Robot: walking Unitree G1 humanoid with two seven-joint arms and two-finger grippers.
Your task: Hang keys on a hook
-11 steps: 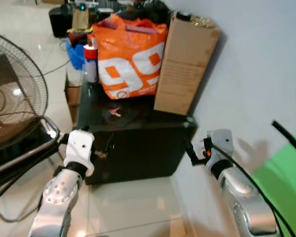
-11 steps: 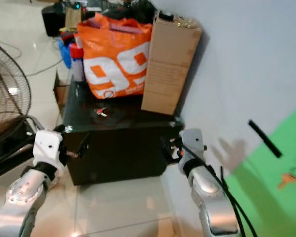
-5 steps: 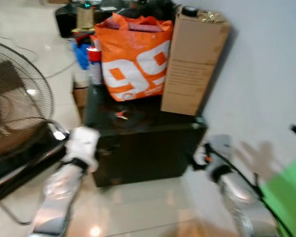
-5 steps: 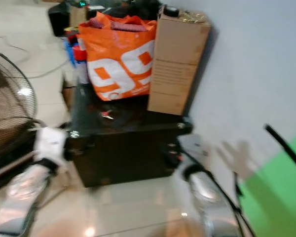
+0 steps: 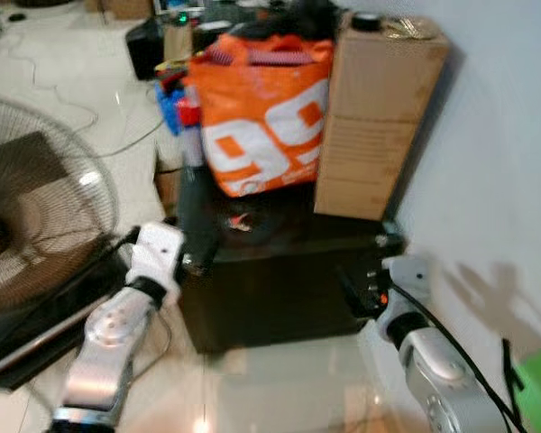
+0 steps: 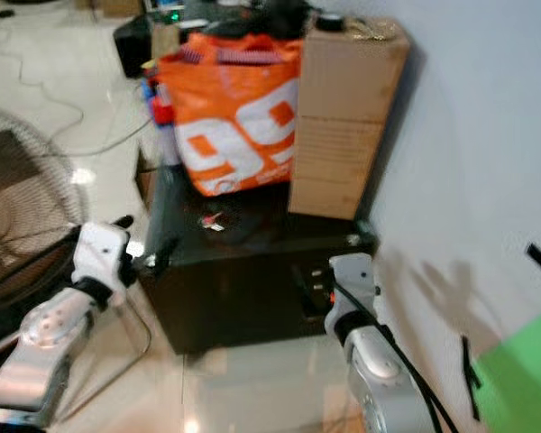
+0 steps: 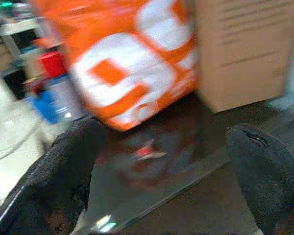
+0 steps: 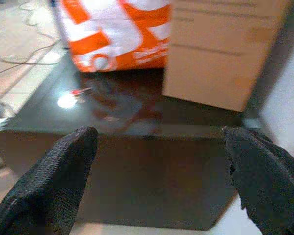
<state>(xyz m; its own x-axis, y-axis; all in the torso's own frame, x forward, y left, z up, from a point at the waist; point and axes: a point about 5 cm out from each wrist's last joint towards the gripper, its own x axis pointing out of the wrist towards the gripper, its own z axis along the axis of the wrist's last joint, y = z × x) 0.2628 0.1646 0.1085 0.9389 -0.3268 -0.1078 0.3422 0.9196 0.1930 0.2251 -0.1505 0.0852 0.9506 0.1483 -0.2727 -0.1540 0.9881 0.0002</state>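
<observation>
A: Keys (image 5: pixel 239 221), red-tagged, lie on the black cabinet (image 5: pixel 279 298), just in front of the orange bag (image 5: pixel 266 113). Nothing has picked them up yet.

B: So this is the approach step?

A: I'd judge so. Left of the cabinet is a fan (image 5: pixel 36 207). The left gripper (image 5: pixel 194 262) hangs at the cabinet's left front corner and the right gripper (image 5: pixel 356 293) at its right front corner, both with fingers spread wide and empty.

B: And next?

A: Probably lift one gripper over the cabinet's top and close on the keys; I can't make out a hook.

B: Do the views differ?

A: The left wrist view catches the keys (image 7: pixel 147 152) closer, between its fingers (image 7: pixel 63 181); the head views add the top of the cardboard box (image 5: pixel 379 117) standing right of the bag.
</observation>
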